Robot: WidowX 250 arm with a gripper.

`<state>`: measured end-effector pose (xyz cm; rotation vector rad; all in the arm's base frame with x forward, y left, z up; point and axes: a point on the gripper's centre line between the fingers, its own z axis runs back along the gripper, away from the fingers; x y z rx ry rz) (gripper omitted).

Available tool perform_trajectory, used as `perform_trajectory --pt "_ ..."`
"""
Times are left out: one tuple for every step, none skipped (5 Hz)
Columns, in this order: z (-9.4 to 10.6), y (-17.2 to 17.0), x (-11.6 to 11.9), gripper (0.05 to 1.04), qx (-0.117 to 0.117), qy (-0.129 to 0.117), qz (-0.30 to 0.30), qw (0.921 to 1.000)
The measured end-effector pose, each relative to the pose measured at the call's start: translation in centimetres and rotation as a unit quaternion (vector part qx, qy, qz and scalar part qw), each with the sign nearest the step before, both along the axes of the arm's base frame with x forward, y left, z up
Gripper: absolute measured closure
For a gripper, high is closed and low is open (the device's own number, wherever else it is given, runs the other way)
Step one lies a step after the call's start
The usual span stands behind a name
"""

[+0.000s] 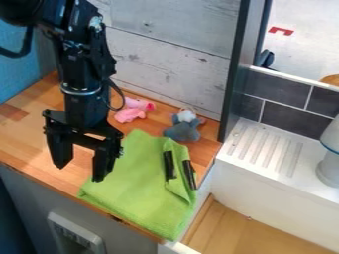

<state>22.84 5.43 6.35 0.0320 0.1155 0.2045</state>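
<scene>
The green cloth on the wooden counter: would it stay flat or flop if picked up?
The green cloth would probably flop, since its folded, rumpled shape suggests soft fabric. It looks thin, so likely light for its size. The two dark, slender objects on it might slide off.

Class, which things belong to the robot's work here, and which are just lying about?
Likely the work:
open black gripper
green cloth, nearest the gripper
two black objects on it

Lying about:
pink plush toy
grey plush toy
</scene>
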Motion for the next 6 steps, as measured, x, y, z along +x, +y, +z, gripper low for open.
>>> perform_trajectory --pt "-0.4 -0.1 -0.2 0.083 -0.004 0.009 0.001 0.9999" --pt "1.8 -1.6 0.6 0.083 -0.021 -0.047 -0.014 0.9986" --pt "2.5 -2.7 1.3 0.083 -0.021 -0.072 -0.041 0.9964" --pt "2.1 -3.8 3.0 0.083 -0.004 -0.082 -0.047 0.9955" --pt "0.4 -4.4 4.3 0.083 0.017 -0.087 -0.046 0.9950" --pt "-1.4 -4.9 5.3 0.083 0.013 -0.091 -0.047 0.9947"
